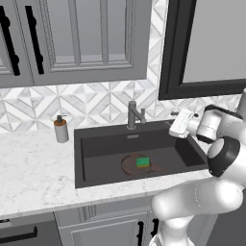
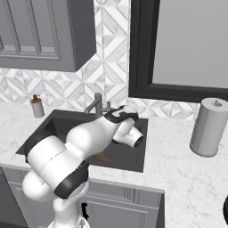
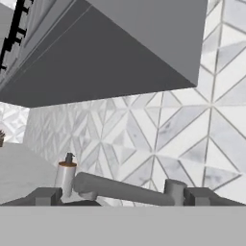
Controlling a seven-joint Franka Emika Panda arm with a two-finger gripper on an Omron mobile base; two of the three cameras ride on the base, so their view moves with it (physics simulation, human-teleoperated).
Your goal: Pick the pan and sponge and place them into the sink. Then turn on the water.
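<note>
- With pan (image 1: 137, 166) and sponge (image 1: 142, 162) already down in the sink (image 1: 86, 158), looks like just the water part left.
- Sponge sitting right on top of the pan, roughly mid-basin, a bit toward the front edge of the table (image 1: 33, 178).
- No blue stream off the faucet (image 1: 133, 115) yet, so tap judged to be off.
- End effector (image 1: 174, 124) up at the back right corner of the sink, just beside the faucet, jaws spread wide, nothing pinched.
- From the hand view: finger tips (image 3: 45, 196) low in frame, faucet spout (image 3: 120, 190) running across right between them, backsplash tiles behind.
- Soap dispenser (image 1: 60, 129) off near the back left corner of the sink, well out of the way.
- Paper towel roll (image 2: 208, 128) far along the table toward the right end, also no bother.
- Next move, best guess: ease forward to the small lever on the side of the faucet, then nudge or swing it to open the tap.
- Could go wrong: pushing the spout round instead of the lever, since both sit close together. Can't tell how far the lever is from the finger tips.
</note>
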